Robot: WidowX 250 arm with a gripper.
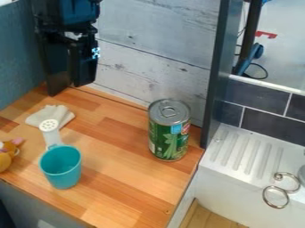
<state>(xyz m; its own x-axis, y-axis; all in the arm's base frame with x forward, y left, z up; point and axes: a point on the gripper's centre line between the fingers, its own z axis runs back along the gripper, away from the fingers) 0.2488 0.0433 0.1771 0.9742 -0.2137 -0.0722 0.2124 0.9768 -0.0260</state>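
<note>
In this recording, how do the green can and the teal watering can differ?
The can is green with a silver lid; the watering can is teal with a white spout. The can's top is closed, the watering can's open. Both stand on the wooden counter.

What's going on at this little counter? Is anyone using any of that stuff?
Nothing here looks to be handled at this moment. A black robot arm comes in at the upper left, and its hand hangs near the back left corner with no object visible in it. The pale cloth lies behind a teal toy watering can with a white sprinkler head. A green tin can stands upright off to the right.
</note>
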